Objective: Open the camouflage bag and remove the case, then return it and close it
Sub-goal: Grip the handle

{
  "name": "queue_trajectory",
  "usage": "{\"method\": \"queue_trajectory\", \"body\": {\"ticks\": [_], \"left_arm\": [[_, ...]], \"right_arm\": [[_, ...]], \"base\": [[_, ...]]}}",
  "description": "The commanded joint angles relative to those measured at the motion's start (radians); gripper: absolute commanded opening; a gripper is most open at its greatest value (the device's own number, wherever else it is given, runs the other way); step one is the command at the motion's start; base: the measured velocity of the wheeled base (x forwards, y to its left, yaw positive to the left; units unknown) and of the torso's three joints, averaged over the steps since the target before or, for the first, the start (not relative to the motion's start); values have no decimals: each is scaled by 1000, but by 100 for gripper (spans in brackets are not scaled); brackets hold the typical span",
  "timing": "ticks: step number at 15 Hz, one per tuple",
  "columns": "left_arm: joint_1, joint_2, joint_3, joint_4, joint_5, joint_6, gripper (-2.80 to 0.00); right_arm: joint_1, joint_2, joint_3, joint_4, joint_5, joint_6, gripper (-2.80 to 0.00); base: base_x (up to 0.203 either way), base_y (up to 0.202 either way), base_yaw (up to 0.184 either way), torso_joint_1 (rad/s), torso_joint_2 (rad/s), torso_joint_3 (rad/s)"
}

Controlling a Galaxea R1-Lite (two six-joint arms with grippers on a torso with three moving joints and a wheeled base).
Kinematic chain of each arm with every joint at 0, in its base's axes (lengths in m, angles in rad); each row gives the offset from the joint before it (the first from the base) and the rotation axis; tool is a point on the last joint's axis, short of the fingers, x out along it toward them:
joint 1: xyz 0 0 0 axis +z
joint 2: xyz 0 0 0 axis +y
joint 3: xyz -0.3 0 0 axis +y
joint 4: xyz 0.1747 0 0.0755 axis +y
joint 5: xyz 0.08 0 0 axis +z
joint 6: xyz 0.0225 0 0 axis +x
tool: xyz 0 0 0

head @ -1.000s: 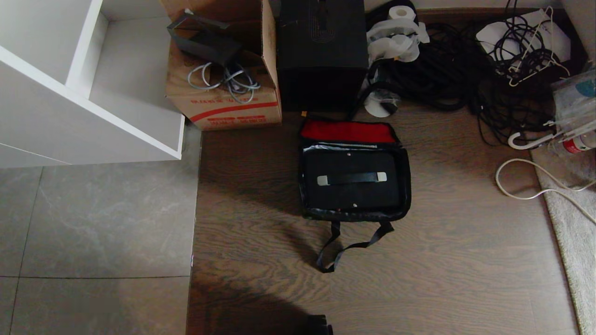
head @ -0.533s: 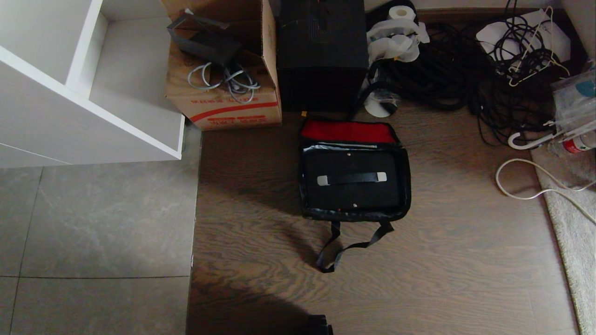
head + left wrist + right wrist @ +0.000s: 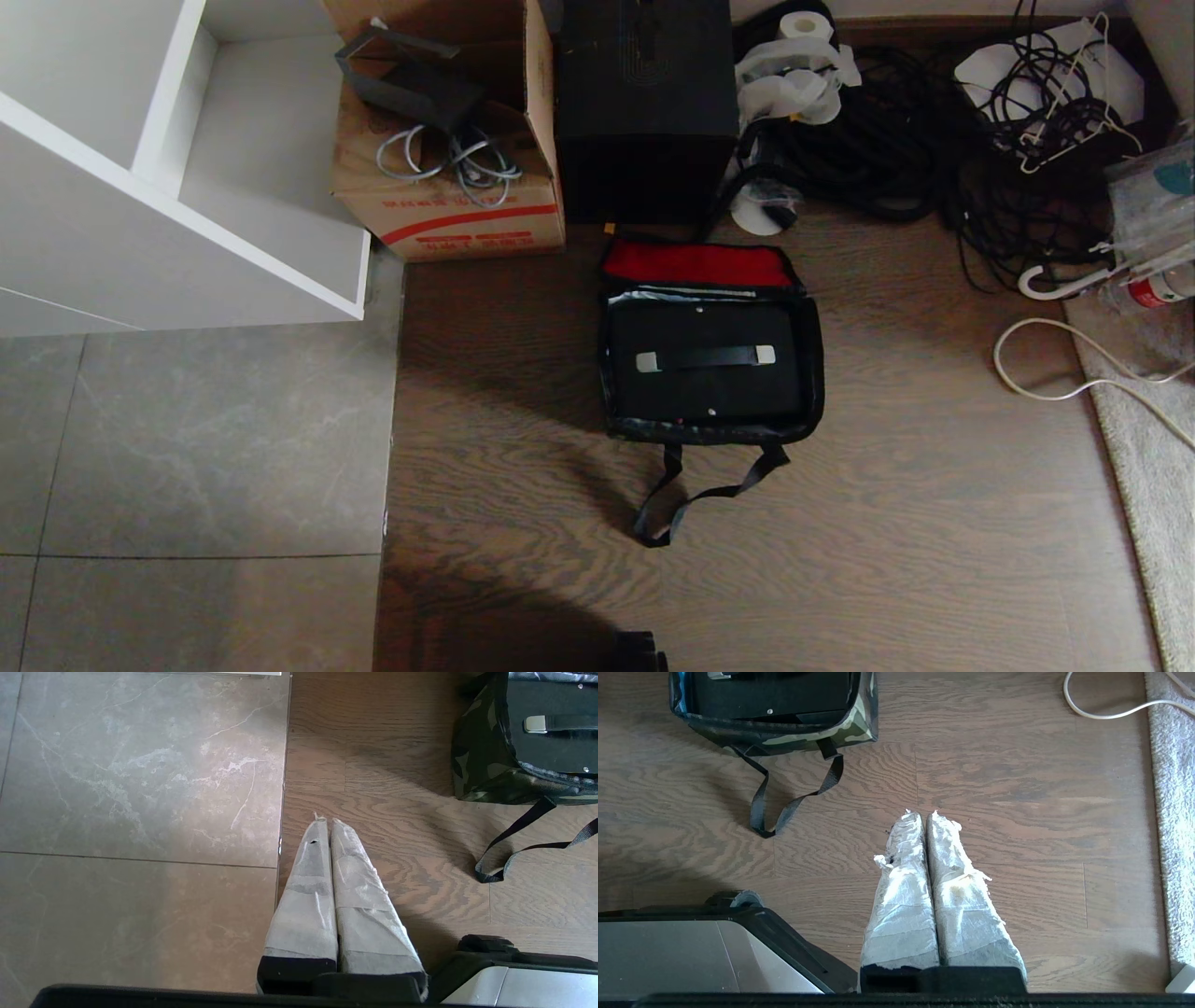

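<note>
The camouflage bag (image 3: 812, 373) sits open on the wood floor, its lid thrown back so the red lining (image 3: 695, 265) faces up. Inside lies the black case (image 3: 705, 387) with a silver-ended handle (image 3: 706, 357). The bag's black strap (image 3: 695, 493) trails toward me. In the left wrist view the bag (image 3: 476, 765) is off to one side, and my left gripper (image 3: 327, 821) hangs shut over the floor near the tile seam. My right gripper (image 3: 920, 813) is shut too, over bare wood, apart from the bag (image 3: 859, 723) and its strap (image 3: 794, 798). Neither gripper shows in the head view.
A brown cardboard box (image 3: 457, 201) with cables and a tall black box (image 3: 644, 103) stand behind the bag. White shelving (image 3: 187, 187) is at the left, tangled black cables (image 3: 934, 140) and a white cord (image 3: 1064, 373) at the right, a grey rug (image 3: 1148, 448) along the right edge.
</note>
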Motion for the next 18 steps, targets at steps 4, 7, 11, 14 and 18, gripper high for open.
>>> {"method": "queue_trajectory", "body": {"ticks": [4,7,11,14,18], "left_arm": [[0,-1,9,-1,0,-1,-280],[0,0,9,-2,0,-1,-280],[0,0,9,0,0,-1,-280],[0,0,9,0,0,-1,-280],[0,-1,9,-1,0,-1,-280]], "right_arm": [[0,2,1,0,1,0,-280],[0,2,0,0,1,0,-280],[0,2,1,3,4,-2,-280],[0,4,0,2,-2,29,-280],[0,2,0,2,-2,29,-280]], "base": [[0,0,0,0,0,0],[0,0,0,0,0,0],[0,0,0,0,0,0],[0,0,0,0,0,0],[0,0,0,0,0,0]]}}
